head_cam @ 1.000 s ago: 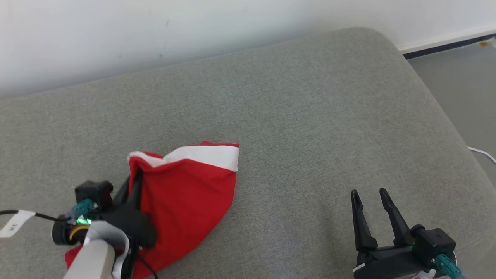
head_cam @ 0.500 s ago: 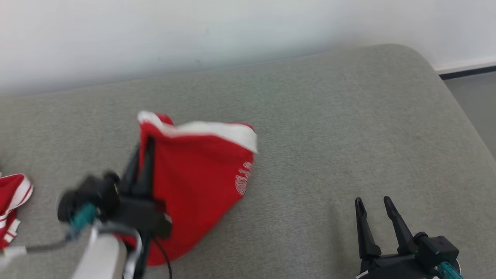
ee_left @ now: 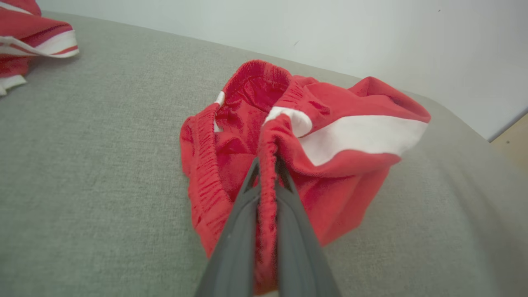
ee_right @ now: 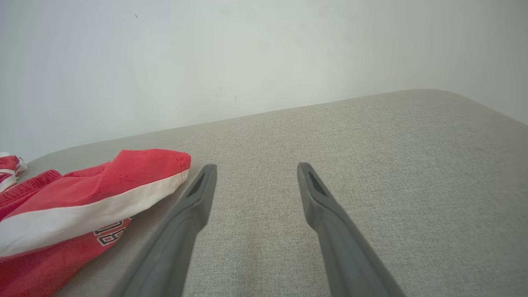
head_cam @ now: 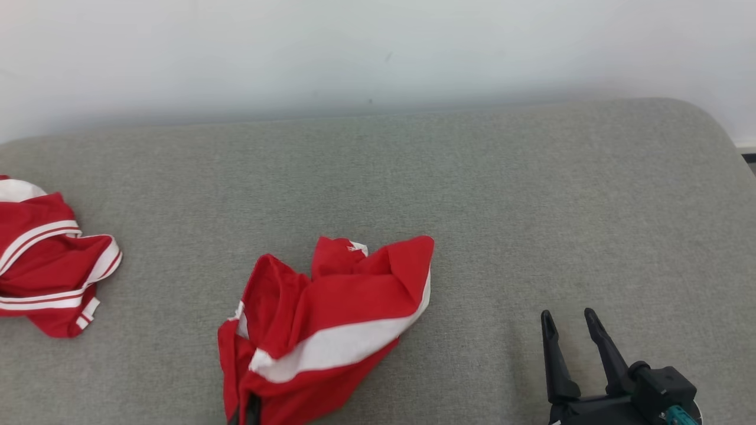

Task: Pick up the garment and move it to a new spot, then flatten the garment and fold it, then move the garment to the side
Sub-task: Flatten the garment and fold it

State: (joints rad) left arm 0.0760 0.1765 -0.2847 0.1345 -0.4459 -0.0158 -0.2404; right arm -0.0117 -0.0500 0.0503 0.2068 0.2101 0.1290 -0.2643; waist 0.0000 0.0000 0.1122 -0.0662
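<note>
Red garment (head_cam: pixel 331 313) with a white stripe, that's what you've got bunched up on the grey cushion (head_cam: pixel 502 195), sitting toward the near edge and a bit left of centre in the head view. Your left gripper (ee_left: pixel 268 165) is clamped down on it: in the left wrist view the two fingers are pressed together with the elastic hem squeezed between them. The rest of the cloth flops away past the tips, mostly to the right of that view where the white band folds over. Most of the fabric looks like it's resting on the cushion, though you can't really tell how much is lifted right at the grip.

Your right gripper (head_cam: pixel 568 316) is well off to the right of the garment, fingers spread apart with nothing between them, just bare cushion underneath. In the right wrist view the garment's striped edge shows just left of the left-hand finger, and whether they touch is hard to call.

There's also a second red and white piece of clothing (head_cam: pixel 47 260) crumpled at the far left of the cushion, well apart from yours, with a plain pale wall (head_cam: pixel 354 47) behind
</note>
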